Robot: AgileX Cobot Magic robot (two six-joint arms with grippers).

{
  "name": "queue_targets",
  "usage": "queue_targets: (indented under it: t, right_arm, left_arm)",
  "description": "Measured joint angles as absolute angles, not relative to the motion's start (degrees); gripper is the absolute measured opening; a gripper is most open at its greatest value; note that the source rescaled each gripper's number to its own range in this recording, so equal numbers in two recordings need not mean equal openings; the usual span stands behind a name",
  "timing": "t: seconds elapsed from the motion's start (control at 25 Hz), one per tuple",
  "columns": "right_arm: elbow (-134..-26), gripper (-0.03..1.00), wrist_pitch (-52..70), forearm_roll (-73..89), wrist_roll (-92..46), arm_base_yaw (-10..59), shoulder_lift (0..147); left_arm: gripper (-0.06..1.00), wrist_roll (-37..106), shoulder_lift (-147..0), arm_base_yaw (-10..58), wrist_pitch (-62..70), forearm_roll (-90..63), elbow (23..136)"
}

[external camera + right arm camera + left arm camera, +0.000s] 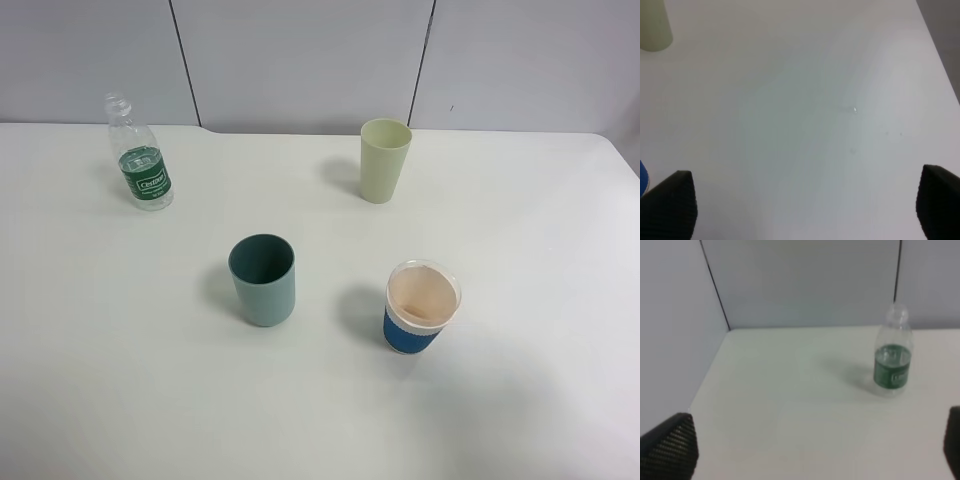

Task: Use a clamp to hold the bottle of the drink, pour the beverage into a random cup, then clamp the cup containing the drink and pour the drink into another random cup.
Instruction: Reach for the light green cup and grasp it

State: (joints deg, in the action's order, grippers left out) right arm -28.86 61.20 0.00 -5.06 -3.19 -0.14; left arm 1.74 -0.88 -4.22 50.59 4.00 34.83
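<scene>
A clear bottle with a green label [141,158] stands uncapped at the table's back left; it also shows in the left wrist view [893,360]. A pale green cup [384,160] stands at the back middle, its base in the right wrist view [654,26]. A teal cup [263,280] stands in the middle. A blue-sleeved paper cup [421,307] stands to its right, its edge just showing in the right wrist view [642,178]. Neither gripper shows in the exterior high view. My left gripper [815,450] is open and empty, well short of the bottle. My right gripper [807,207] is open and empty over bare table.
The white table [520,230] ends at a grey panelled wall [300,60] behind the bottle and cups. Its left edge [707,375] shows in the left wrist view and its right edge [940,55] in the right wrist view.
</scene>
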Motion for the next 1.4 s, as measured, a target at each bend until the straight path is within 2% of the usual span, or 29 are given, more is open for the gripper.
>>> queue_targets:
  t: [0.36, 0.76, 1.04, 1.4]
  right_arm:
    - [-28.9, 0.67, 61.2, 0.0, -5.1, -3.2, -0.1]
    - [-28.9, 0.67, 61.2, 0.0, -5.1, -3.2, -0.1]
    - [-28.9, 0.67, 61.2, 0.0, -5.1, -3.2, -0.1]
    - [-28.9, 0.67, 61.2, 0.0, -5.1, -3.2, -0.1]
  left_arm:
    - [1.00, 1.5, 0.2, -4.2, 59.6, 3.4, 28.8]
    - [1.00, 1.1, 0.2, -4.2, 59.9, 3.4, 28.7]
    - [1.00, 1.0, 0.2, 0.2, 60.0, 3.4, 28.7]
    - [1.00, 1.0, 0.2, 0.2, 60.0, 3.4, 28.7]
